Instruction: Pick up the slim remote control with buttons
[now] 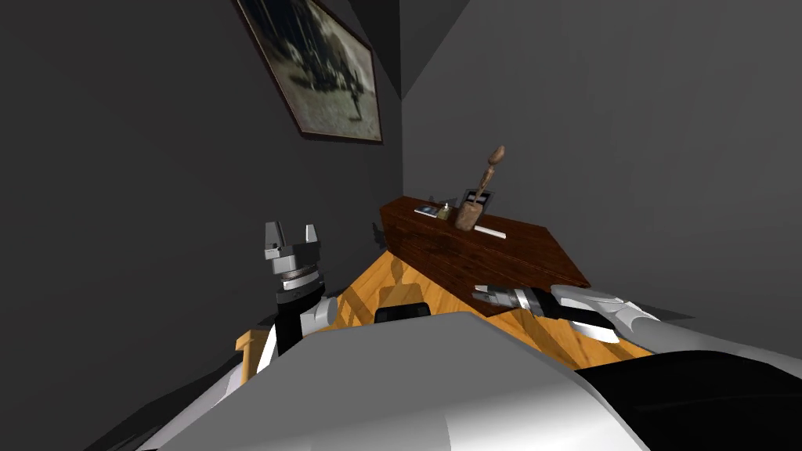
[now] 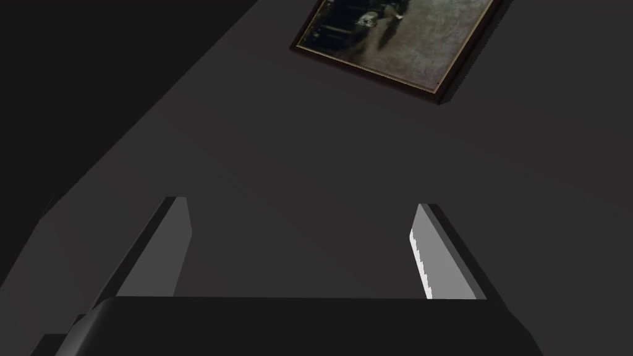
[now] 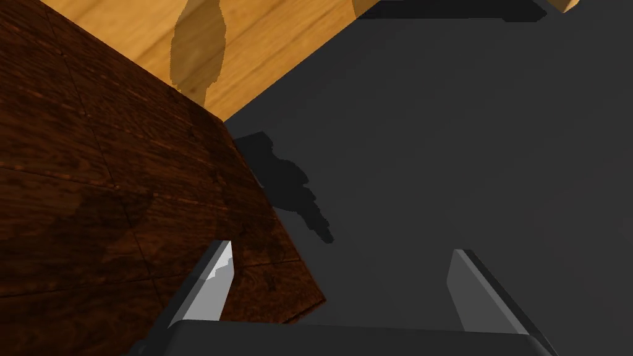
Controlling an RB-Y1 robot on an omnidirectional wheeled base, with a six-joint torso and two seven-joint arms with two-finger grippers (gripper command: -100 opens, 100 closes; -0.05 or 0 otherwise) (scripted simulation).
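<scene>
Head view: one remote (image 1: 493, 232) on one cabinet (image 1: 470, 262); both jaws spread.

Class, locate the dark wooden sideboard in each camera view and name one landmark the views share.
Head view: sideboard centre right, against the grey wall, beyond the right end effector.
Right wrist view: its brown wood lies ahead of that end effector.
Left wrist view: not in it.
Shared landmark: orange wood floor bordering it.

Left hand (image 1: 291, 232) upright, right hand (image 1: 478, 293) low — fingers apart on both.
</scene>
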